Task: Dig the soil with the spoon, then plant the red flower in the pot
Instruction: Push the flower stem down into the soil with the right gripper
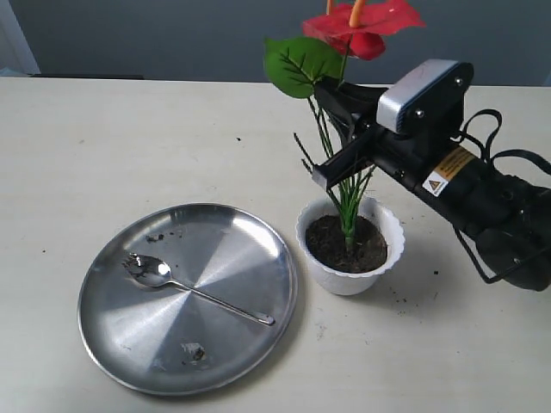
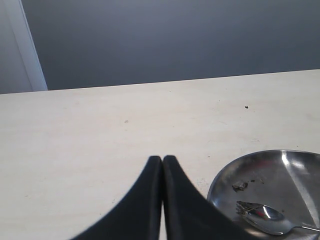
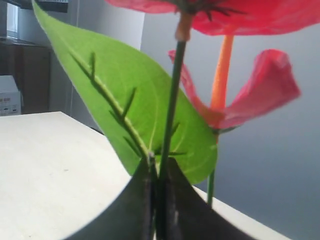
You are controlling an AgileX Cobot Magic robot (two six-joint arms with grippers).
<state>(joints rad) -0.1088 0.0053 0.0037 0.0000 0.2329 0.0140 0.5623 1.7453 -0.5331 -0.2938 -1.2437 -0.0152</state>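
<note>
Right gripper (image 3: pixel 159 167): fingers (image 3: pixel 187 205) pinched narrow on the thin green stem (image 3: pixel 171 100) of the red flower (image 1: pixel 366 26). Only the stem sits between the pads. Grip point is below the broad green leaf (image 3: pixel 125 85) and above the pot (image 1: pixel 349 277).

Flower stands roughly upright. Stem base and grassy blades go down into the soil (image 1: pixel 331 245) that fills the pot. Blooms are at the top edge of the exterior view, partly cropped. The right arm comes in from the right side, held roughly level toward the stems.

Left gripper (image 2: pixel 162 160): fingertips (image 2: pixel 145 200) pressed together, nothing between them. It's over bare table (image 1: pixel 86 146) near the rim of the steel plate (image 1: pixel 232 249). Not visible in the exterior view, and I can't tell its height off the table.

Spoon (image 1: pixel 198 292) lies flat on the plate, bowl toward the left rim, handle pointing toward the pot side, some dirt stuck on the bowl. A few soil crumbs (image 1: pixel 194 350) are on the plate. The plate is just left of the pot, and I can't tell if they touch. Small dark specks on the table right of the pot.
</note>
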